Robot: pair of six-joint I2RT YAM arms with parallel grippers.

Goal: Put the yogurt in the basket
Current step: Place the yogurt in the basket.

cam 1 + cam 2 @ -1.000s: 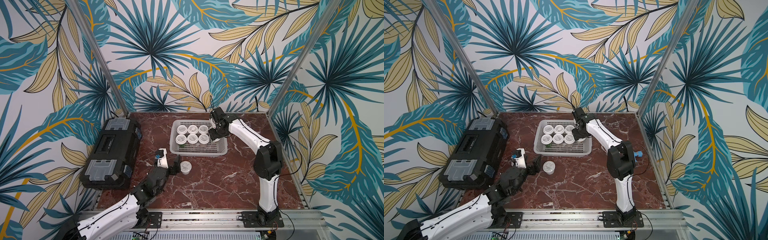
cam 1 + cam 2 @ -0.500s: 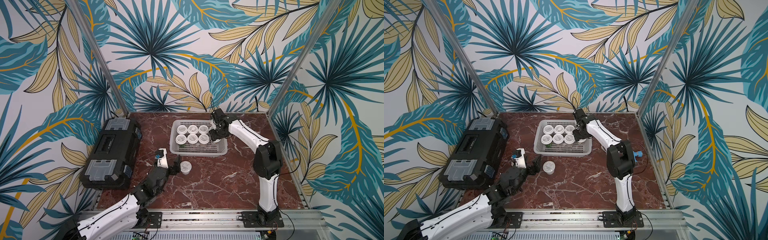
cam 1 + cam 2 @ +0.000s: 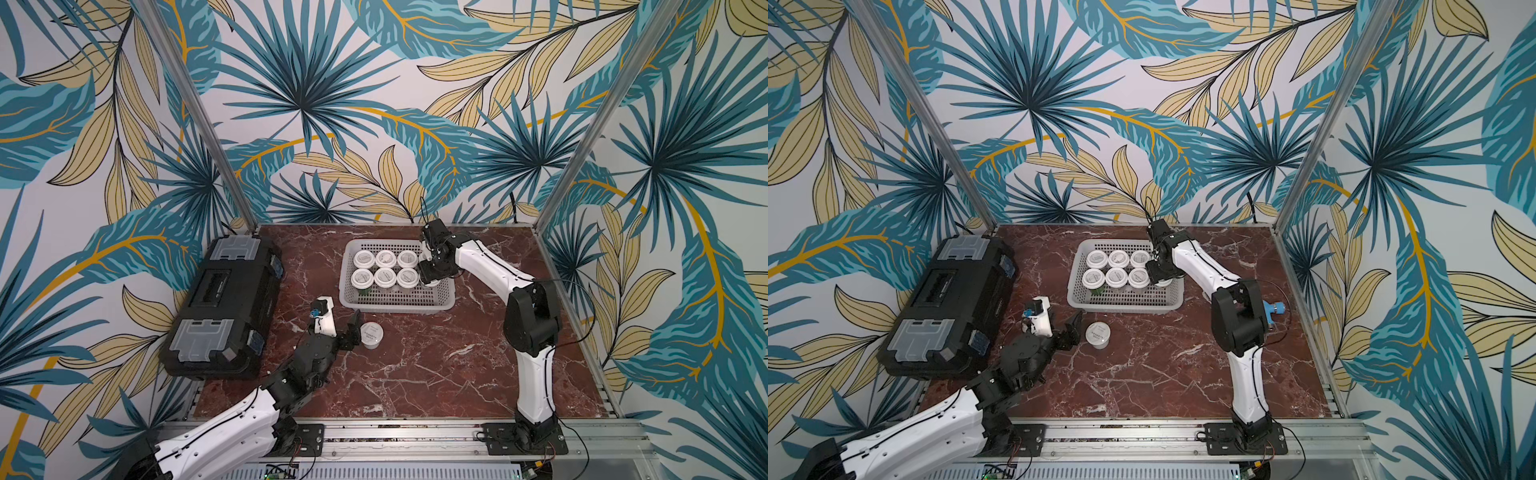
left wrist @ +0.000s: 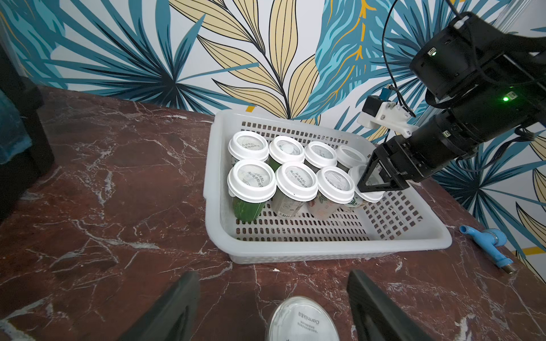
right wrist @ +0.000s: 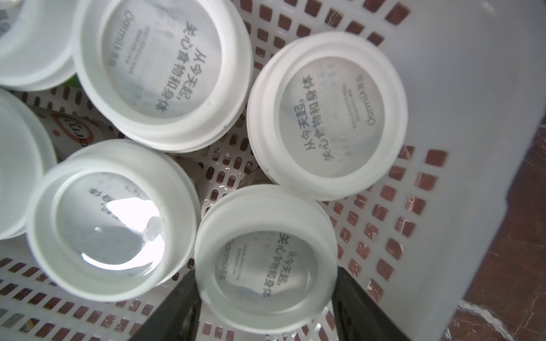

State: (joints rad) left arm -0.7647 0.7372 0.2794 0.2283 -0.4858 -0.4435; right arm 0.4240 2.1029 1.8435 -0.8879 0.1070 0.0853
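The pale perforated basket [image 3: 395, 305] [image 3: 1125, 307] [image 4: 325, 251] stands at the back middle of the marble table. Several white-lidded yogurt cups [image 3: 385, 268] [image 4: 296, 180] stand in it in two rows. My right gripper [image 3: 432, 276] [image 3: 1158, 276] [image 4: 373, 186] [image 5: 266, 295] reaches down into the basket's right end. It is part open around a yogurt cup [image 5: 266, 259] [image 4: 356, 174] beside the rows, with a finger at each side of the lid. One more yogurt cup [image 3: 371, 335] [image 3: 1098, 333] [image 4: 301, 320] stands on the table in front of the basket. My left gripper [image 3: 351, 332] [image 3: 1073, 328] [image 4: 271, 310] is open, its fingers above the table to the left of this cup, without touching it.
A big black case [image 3: 224, 307] [image 3: 946, 307] with grey latches lies along the left edge, close to the left arm. A small blue tap-shaped part [image 4: 487, 239] [image 3: 1273, 309] lies right of the basket. Patterned walls with metal posts enclose the table.
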